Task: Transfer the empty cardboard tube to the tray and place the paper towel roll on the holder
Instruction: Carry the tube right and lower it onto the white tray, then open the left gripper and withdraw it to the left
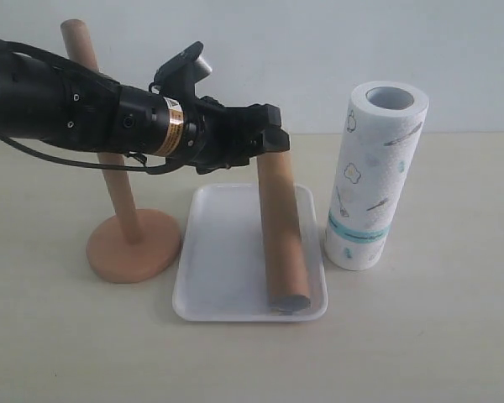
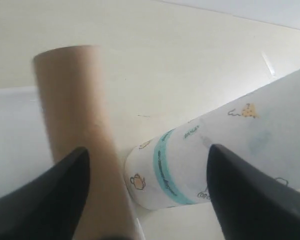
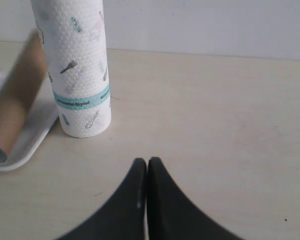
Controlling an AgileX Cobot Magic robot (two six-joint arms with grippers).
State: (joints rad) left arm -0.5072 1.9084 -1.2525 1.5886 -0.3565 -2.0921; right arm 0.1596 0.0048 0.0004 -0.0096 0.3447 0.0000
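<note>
I see a pale beige table [image 1: 420,336] with three things resting straight on it. The wooden holder [image 1: 134,248] stands on its round base at the left of the exterior view. The white tray [image 1: 221,252] lies just beside it in the middle, and the paper towel roll [image 1: 375,180] stands upright just right of the tray.
</note>
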